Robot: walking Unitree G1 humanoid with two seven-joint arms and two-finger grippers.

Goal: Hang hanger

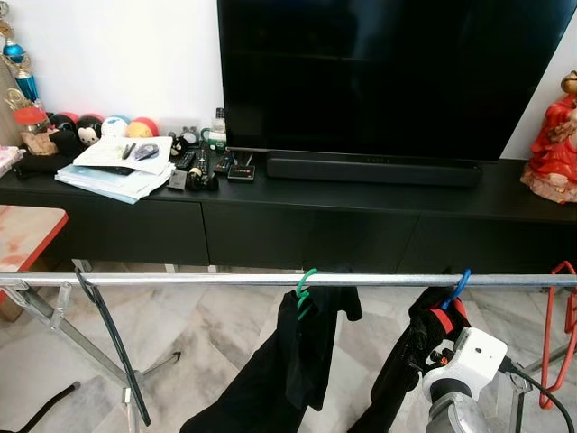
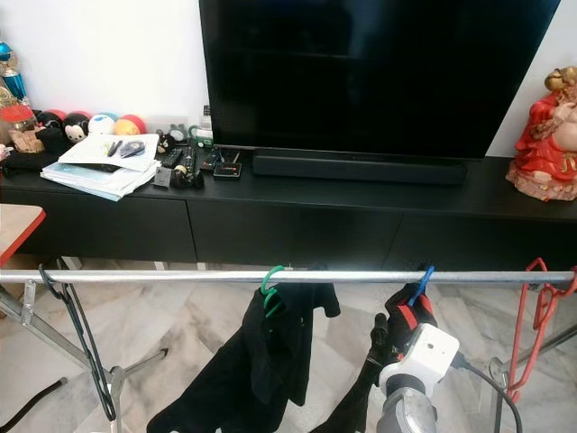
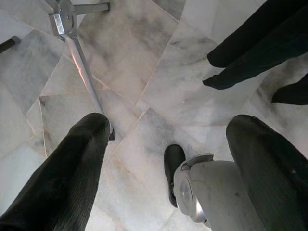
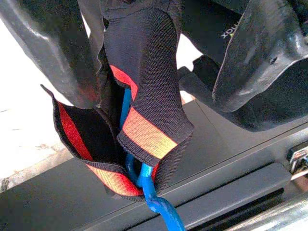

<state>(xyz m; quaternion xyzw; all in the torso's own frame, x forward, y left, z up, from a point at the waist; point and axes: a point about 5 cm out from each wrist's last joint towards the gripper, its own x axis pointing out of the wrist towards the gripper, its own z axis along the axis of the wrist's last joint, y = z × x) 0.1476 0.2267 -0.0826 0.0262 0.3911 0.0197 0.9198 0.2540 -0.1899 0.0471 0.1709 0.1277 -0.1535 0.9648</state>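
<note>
Marble floor tiles (image 1: 216,334) are spreading beneath a long black TV console (image 1: 297,225), which is carrying a large dark television (image 1: 388,72), a soundbar (image 1: 372,170), papers (image 1: 117,171) near its left end and a red figurine (image 1: 552,144) at its right end. In front, a metal drying-rack rail (image 1: 180,280) is running across. A green hanger (image 1: 305,287) with a black garment (image 1: 297,361) is hanging at mid-rail. The right end effector (image 4: 159,62) is open around a black, orange-banded garment (image 4: 144,110) on a blue hanger (image 1: 458,289), whose hook is sitting on the rail toward its right end. The left end effector (image 3: 168,159) is hanging with fingers spread wide over the floor. A red hanger (image 1: 559,325) is dangling at the rail's right end.
</note>
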